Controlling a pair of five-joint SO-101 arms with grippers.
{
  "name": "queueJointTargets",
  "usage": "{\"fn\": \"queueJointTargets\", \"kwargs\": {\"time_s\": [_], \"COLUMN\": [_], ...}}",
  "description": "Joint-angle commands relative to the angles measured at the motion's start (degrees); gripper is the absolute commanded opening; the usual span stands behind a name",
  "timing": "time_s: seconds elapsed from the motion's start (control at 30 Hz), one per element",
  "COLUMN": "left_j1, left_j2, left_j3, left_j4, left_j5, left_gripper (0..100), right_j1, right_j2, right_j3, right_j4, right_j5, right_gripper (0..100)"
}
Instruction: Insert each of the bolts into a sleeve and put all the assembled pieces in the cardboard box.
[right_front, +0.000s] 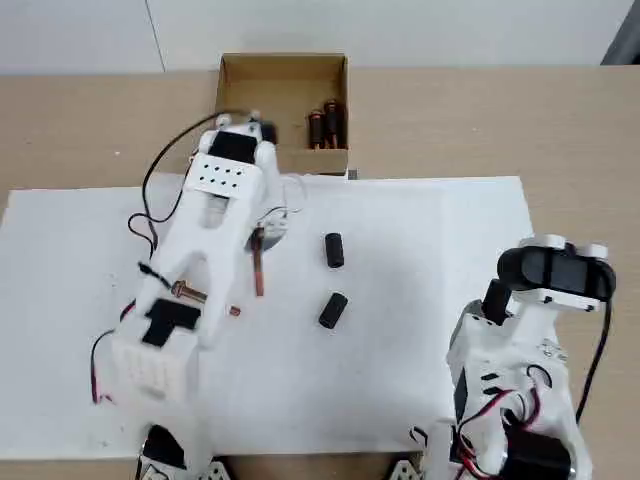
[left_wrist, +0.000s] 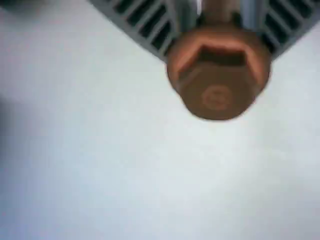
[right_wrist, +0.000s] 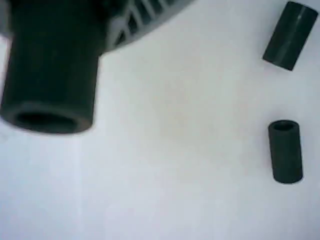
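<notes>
Bolt (left_wrist: 217, 82) is clamped in the left hand (right_front: 262, 230), sticking out at the fingers' 6 o'clock over the white sheet (right_front: 400, 400). Head stamp is too blurred to read. Right hand (right_front: 497, 292) is clamped on the held sleeve (right_wrist: 50, 75), at the bolt's 3 o'clock, well apart. Between them lies the first loose sleeve (right_front: 333, 250), with the second loose sleeve (right_front: 333, 310) at its 6 o'clock. Cardboard box (right_front: 235, 100) sits at 12 o'clock on the tabletop (right_front: 450, 120), with assembled pieces (right_front: 325, 127) in its 4 o'clock corner.

The wooden table (right_front: 580, 120) bears a white sheet (right_front: 400, 390) and cardboard box (right_front: 270, 100).
</notes>
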Motion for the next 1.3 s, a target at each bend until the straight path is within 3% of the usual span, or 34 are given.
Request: {"fn": "queueJointTargets", "kwargs": {"time_s": [0.0,0.27,0.5,0.77,0.93,1.07,1.27], "left_j1": [3.1,4.5,4.3,4.3,1.0,-1.8,-2.2], "left_j2": [-11.6,-23.4,-33.1,-47.3,-56.1,-60.7,-65.1], "left_j3": [-1.4,-1.1,5.3,27.3,44.7,54.1,61.2], "left_j4": [-0.3,-0.1,-1.8,-16.1,-30.4,-40.3,-48.1], "left_j5": [0.0,-0.8,-10.5,-15.6,-18.1,-18.9,-18.9], "left_gripper": [0,0,0,0,0,0,0], "right_j1": [0.0,0.0,0.0,0.0,-0.3,-4.5,-13.8], "right_j2": [-0.1,-0.1,-0.2,-0.2,-0.2,-0.2,-0.2], "right_j3": [-4.0,-4.9,-1.8,5.6,11.8,16.2,22.9], "right_j4": [-0.7,-0.6,-1.4,-9.9,-17.6,-22.5,-32.5], "right_j5": [0.0,5.5,8.9,8.9,8.9,8.5,8.5], "right_gripper": [0.4,0.3,0.3,0.3,0.3,0.3,0.3]}}
